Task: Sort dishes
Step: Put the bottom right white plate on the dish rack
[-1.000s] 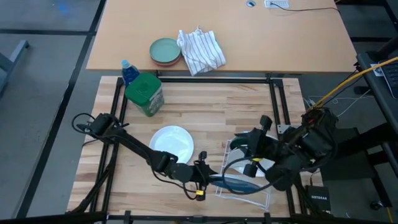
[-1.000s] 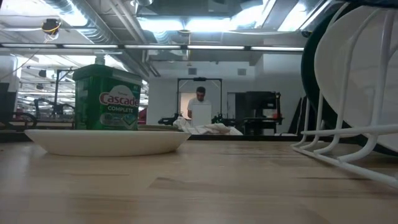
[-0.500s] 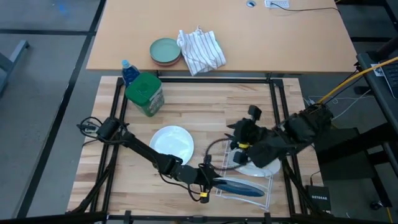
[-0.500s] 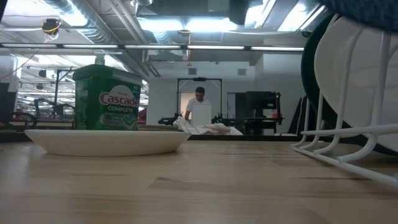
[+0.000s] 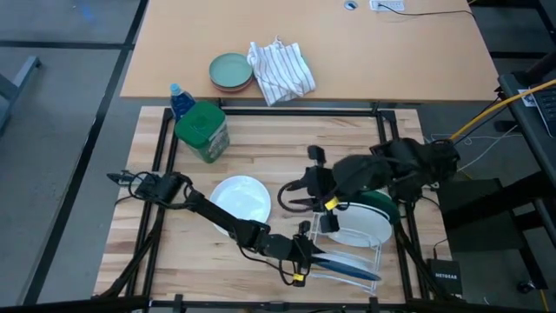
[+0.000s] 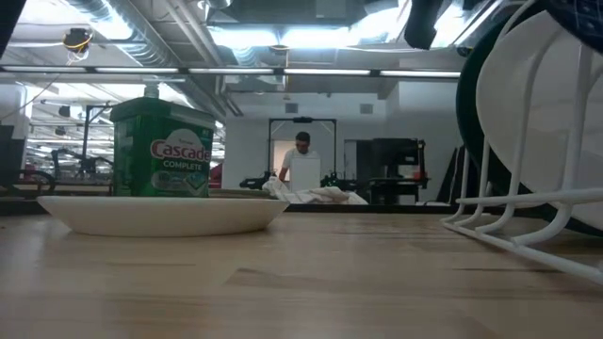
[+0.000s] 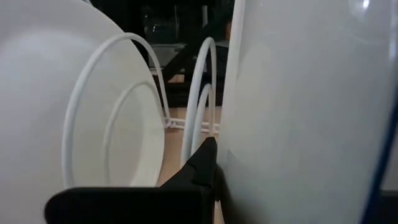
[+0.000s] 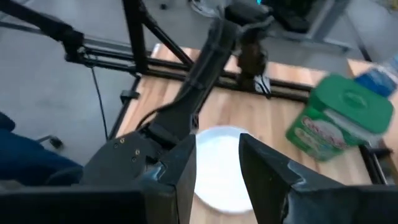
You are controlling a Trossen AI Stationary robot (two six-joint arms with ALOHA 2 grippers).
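On the table's left half, one white plate [image 5: 241,198] lies flat, not yet racked. The left gripper [image 5: 304,258], clenched on the blue-patterned plate [image 5: 343,264], holds it at the dish rack's [image 5: 375,271] front. Behind it another white plate [image 5: 360,228] and the dark green plate [image 5: 387,209] already stand racked, while the right gripper [image 5: 291,196] hovers released, empty, above.

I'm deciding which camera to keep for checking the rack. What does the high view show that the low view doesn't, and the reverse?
Only the high view: the left gripper holding the blue patterned plate at the rack's front, the open right gripper empty above the table, the dark green plate, and the two stacked dishes.

Only the low view: a person in the room behind.

Both: the white plate on the table, the racked white plate, the green tub, and the striped cloth.
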